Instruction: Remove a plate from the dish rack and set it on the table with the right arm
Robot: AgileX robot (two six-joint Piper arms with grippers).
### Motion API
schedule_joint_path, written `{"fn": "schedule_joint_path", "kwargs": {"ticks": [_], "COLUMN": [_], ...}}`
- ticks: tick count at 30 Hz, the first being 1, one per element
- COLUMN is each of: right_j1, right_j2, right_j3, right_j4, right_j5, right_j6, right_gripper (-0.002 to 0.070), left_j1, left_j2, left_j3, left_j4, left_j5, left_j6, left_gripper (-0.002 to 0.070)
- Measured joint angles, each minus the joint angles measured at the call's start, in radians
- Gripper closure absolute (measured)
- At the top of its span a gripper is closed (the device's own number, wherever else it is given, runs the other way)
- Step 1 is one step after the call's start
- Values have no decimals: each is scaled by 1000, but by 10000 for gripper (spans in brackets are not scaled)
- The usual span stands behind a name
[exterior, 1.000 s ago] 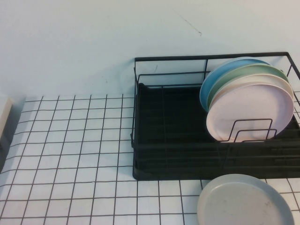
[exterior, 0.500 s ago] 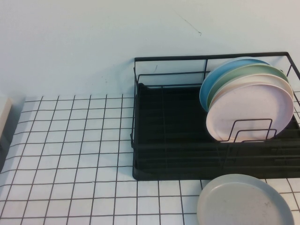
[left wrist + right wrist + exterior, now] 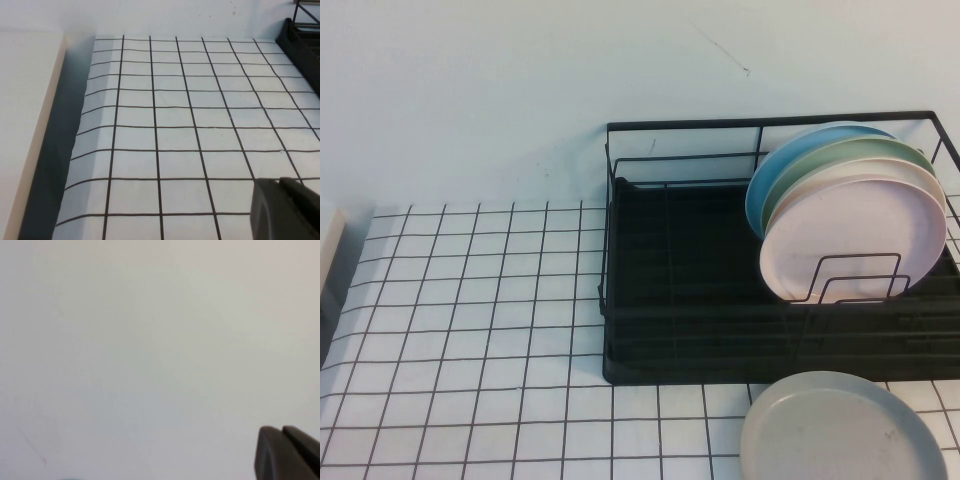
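The pale pink plate point(image 3: 855, 235) stands on edge at the right end of the dish rack point(image 3: 670, 290), frontmost in a leaning stack: a cream plate point(image 3: 840, 176) sits just behind it, then a green plate point(image 3: 835, 152) and a blue plate point(image 3: 790, 150). A wire loop divider point(image 3: 850, 275) crosses its lower face, and its rim appears to touch the cream plate behind. On the table point(image 3: 470, 320) just in front of the rack lies a grey speckled plate point(image 3: 845, 430), flat.

Neither arm shows in the high view. The right end effector point(image 3: 287, 452) appears only as a dark corner in its wrist view, facing a blank wall and away from the rack; whether it is released or clenched I cannot tell. The left end effector point(image 3: 285, 207) hangs over bare table well left of the rack, its state equally unreadable.

The likely risks: a pinch that catches the cream plate too, since the rims sit so close; the pink plate snagging on the divider if pulled forward rather than lifted; and setting it down onto the grey plate, which occupies the nearest free spot.
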Motion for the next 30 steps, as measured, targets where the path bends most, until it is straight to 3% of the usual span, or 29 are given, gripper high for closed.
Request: {"fn": "schedule_joint_path", "kwargs": {"ticks": [6,13,21,26,30], "right_j1": [0,0,0,0,0], "right_j2": [0,50,460,752,919], "right_j3": [-5,-295,-701,-889,-983], "right_j4": [46,66,102,254,390], "right_j5": [-147,406,952,1176,1250], "right_j6": [-15,-184,-312,-618,-905], "right_gripper": [680,680,680,680,679], "left_j1": [0,0,0,0,0], "left_j2": [0,0,0,0,0], "left_j3": [0,0,0,0,0], "left_j4": [0,0,0,0,0], "left_j5": [0,0,0,0,0], "left_j6": [0,0,0,0,-2], "left_gripper": [678,678,678,678,678]}}
